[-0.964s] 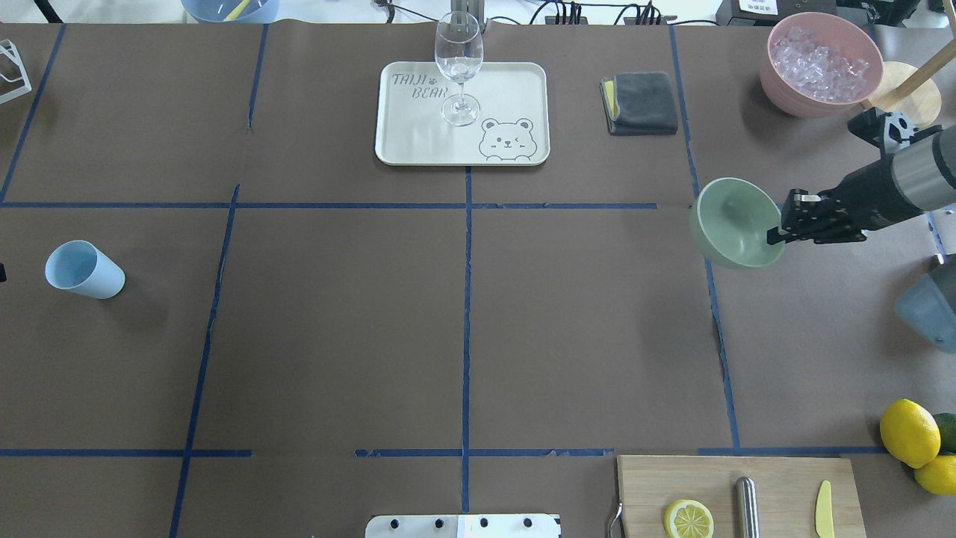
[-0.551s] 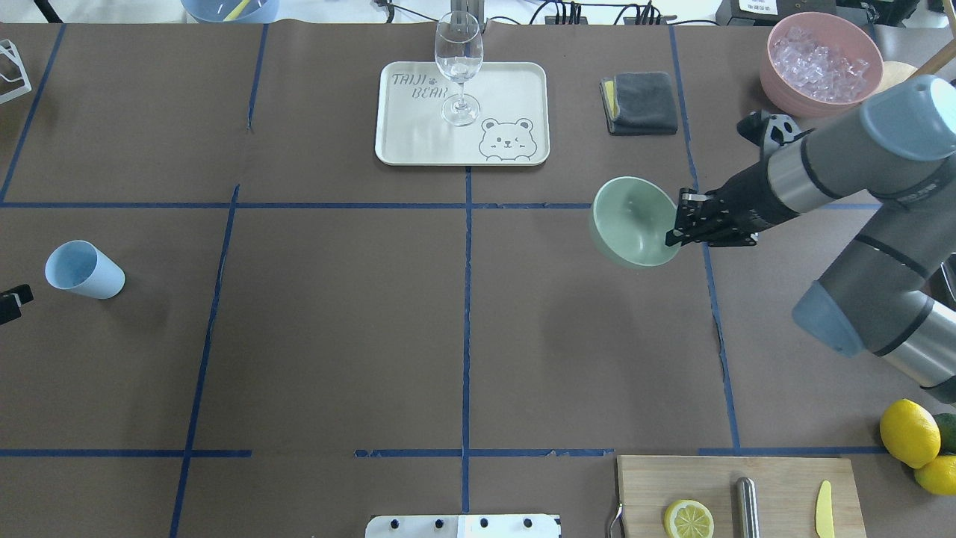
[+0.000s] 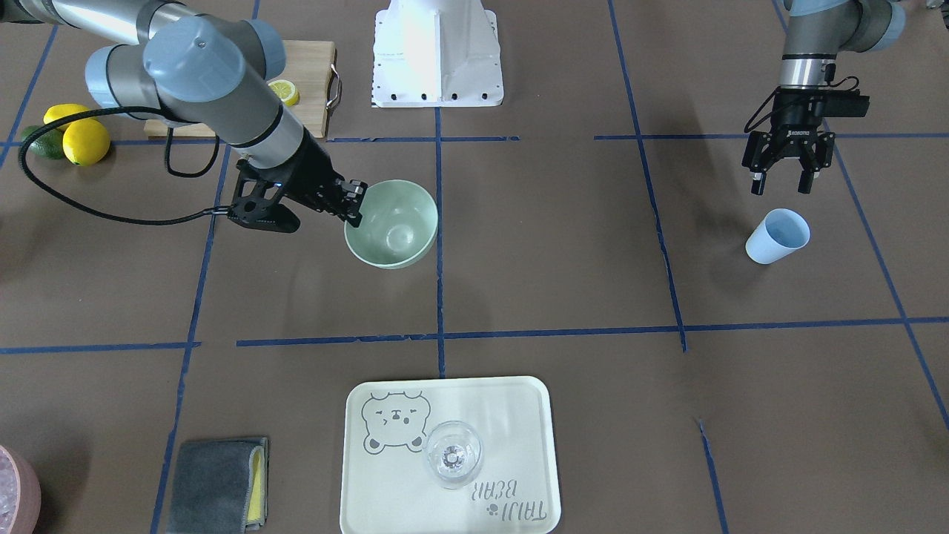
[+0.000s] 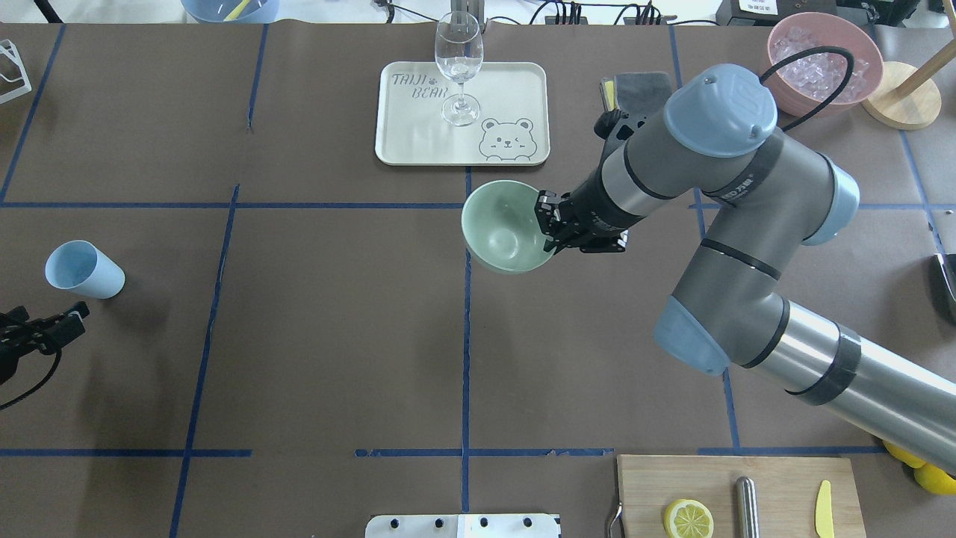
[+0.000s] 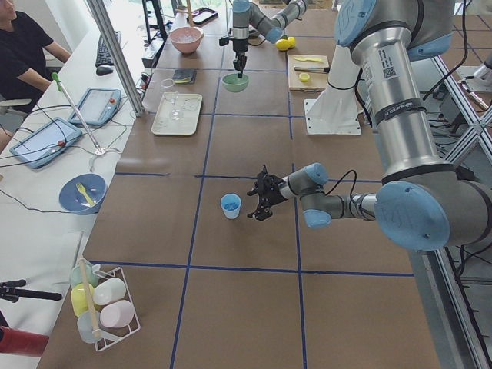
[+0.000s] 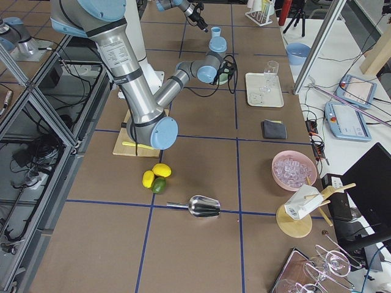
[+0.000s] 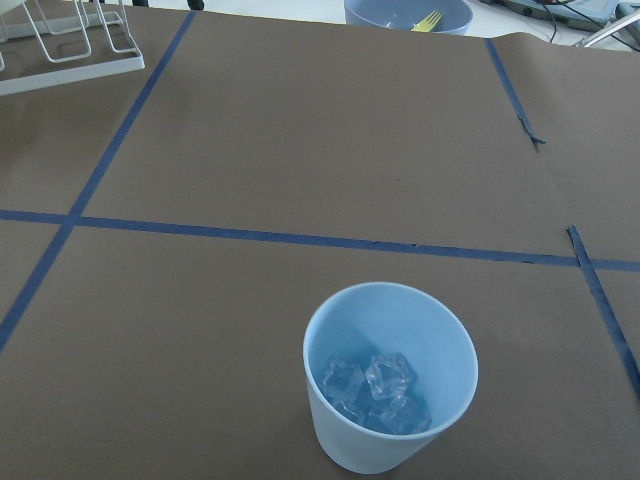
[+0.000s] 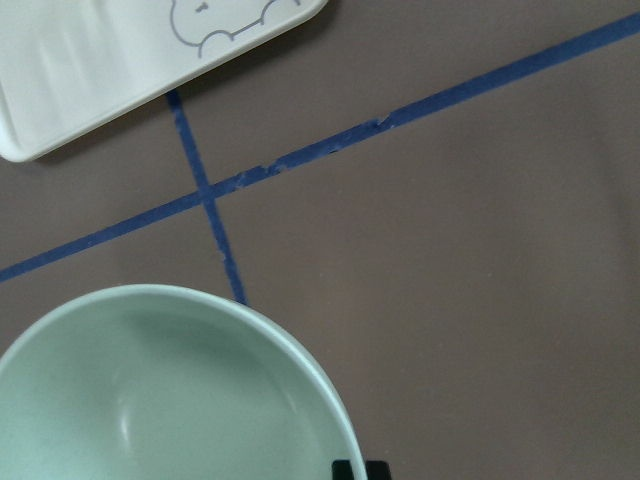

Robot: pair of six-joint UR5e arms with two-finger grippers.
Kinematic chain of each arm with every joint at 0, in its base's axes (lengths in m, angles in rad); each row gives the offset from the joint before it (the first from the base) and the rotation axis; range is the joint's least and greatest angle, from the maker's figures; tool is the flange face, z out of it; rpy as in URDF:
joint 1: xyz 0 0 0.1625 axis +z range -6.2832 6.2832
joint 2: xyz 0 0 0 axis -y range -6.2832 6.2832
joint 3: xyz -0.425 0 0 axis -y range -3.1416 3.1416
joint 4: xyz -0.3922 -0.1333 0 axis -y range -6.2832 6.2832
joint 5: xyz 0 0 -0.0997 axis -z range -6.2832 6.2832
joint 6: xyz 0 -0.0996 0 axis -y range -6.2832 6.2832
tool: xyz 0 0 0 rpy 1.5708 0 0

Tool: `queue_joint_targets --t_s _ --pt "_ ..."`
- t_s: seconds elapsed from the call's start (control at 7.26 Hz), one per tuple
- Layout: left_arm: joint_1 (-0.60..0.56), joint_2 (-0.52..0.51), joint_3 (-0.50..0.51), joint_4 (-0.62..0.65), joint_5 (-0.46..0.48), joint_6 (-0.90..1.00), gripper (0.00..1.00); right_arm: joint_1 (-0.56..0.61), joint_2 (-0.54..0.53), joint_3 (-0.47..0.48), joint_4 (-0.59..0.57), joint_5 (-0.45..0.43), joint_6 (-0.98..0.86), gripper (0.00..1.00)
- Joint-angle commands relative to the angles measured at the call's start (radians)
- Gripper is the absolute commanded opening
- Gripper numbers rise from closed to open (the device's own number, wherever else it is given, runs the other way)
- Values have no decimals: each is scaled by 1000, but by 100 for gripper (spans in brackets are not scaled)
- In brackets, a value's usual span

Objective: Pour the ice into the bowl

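We see the right claw (image 4: 547, 227) clamped on the rim of the mint-green bowl (image 4: 502, 237), one finger inside the rim and one outside, gripping at the bowl's 3 o'clock edge in the overhead view. The bowl is empty and hangs near the middle of the counter (image 4: 336, 336), just right of the crossing of two blue tape lines (image 4: 466, 299). It is tilted slightly. It hangs well above the counter. At its 12 o'clock lies the cream tray (image 4: 418, 142) with a wine glass (image 4: 458, 60) standing upright on it.

Well away at the bowl's 9 o'clock, a light blue cup (image 7: 352, 440) stands upright on the counter. The ice (image 7: 375, 388) is in the bottom of it, a few clear cubes piled together. The left claw (image 3: 779, 188) has its fingers spread and holds nothing. It is close to the cup but apart from it, at about the cup's 7 o'clock in the overhead view.

More ice fills the pink container (image 4: 866, 45) at the bowl's 2 o'clock.
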Motion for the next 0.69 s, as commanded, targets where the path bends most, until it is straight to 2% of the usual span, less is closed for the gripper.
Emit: queue_joint_targets --t_s 0.0,0.28,0.55 --pt "20 -77 94 2 101 0 100 -62 106 -15 -105 -64 23 0" --pt "18 -94 110 2 132 5 100 -90 127 -40 -108 -101 23 0" --pt "20 -121 127 2 163 17 98 -111 211 -132 -108 -107 29 0"
